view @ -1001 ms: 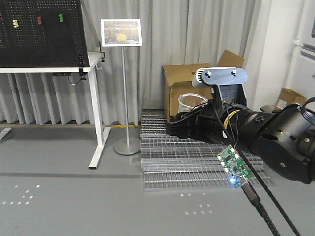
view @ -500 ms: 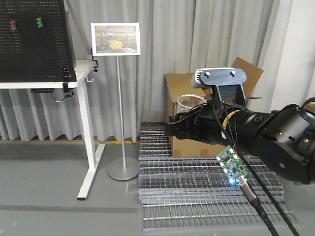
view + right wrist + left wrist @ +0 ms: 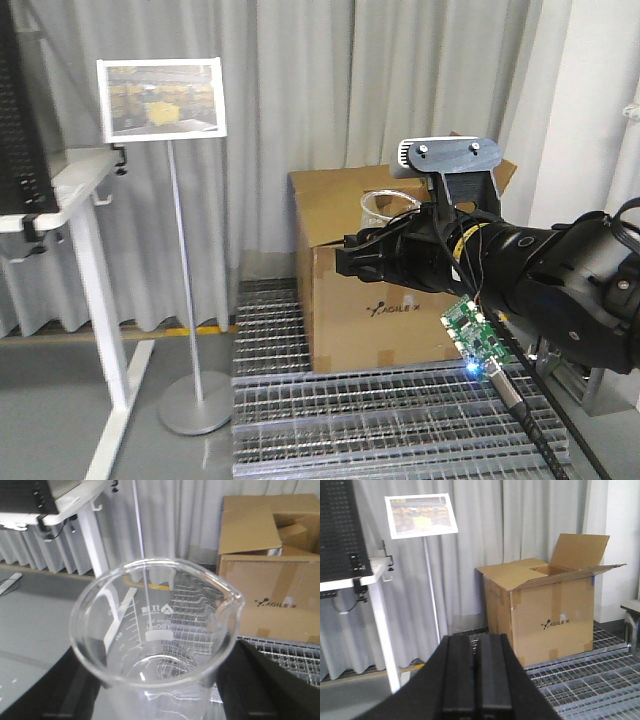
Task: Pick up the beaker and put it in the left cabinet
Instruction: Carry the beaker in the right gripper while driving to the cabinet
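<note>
The right tool was clamped on the beaker, holding the clear glass upright in the air. In the front view it showed against an open cardboard box by a metal floor grating. The left tool had its fingers pressed together, holding nothing. The pick looked done. The left cabinet was not in view, so carrying and placing appeared to remain.

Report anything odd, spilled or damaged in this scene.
Nothing spilled or broken: the beaker sits upright, empty and intact in the right pincer. One oddity: a bare green circuit board hangs uncased in mid-air, its light on.
</note>
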You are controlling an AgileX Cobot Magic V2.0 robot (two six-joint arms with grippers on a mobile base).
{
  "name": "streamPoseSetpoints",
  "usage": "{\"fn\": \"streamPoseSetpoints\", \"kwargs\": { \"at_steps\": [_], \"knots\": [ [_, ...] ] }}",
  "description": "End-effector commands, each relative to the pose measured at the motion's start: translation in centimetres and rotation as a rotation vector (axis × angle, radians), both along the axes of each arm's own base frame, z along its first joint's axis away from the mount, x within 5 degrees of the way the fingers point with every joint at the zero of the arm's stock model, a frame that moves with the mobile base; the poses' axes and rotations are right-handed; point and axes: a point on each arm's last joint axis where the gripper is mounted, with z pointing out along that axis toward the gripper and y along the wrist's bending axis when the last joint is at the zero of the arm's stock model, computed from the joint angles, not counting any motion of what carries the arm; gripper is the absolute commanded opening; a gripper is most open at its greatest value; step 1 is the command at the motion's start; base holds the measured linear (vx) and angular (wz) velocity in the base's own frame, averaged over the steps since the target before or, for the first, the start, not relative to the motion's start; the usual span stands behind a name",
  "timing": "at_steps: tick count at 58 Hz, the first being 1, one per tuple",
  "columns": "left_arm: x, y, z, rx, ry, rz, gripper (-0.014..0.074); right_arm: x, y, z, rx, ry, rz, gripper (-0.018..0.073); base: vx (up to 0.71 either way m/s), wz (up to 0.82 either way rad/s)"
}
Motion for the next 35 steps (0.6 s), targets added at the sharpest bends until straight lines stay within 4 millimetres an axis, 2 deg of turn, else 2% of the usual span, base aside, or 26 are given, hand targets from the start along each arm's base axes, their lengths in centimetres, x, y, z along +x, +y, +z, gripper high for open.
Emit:
{"fn": "streamPoseSetpoints", "kwargs": {
  "at_steps": [1, 20, 35],
  "knots": [
    [-0.1, 0.0, 0.3, -0.021, -0.083, 0.001, 0.0001, -0.9, -0.2, 3.4, 0.056, -0.135, 0.033, -0.0008, 0.47, -0.23],
    [-0.1, 0.0, 0.3, -0.021, -0.083, 0.001, 0.0001, -0.4, 0.1, 2.6, 0.046, -0.116, 0.034, -0.0008, 0.43, -0.30],
    [-0.1, 0.0, 0.3, -0.021, -0.083, 0.001, 0.0001, 0.5, 0.6, 1.3, 0.030, -0.085, 0.034, -0.0008, 0.34, -0.57]
  ]
}}
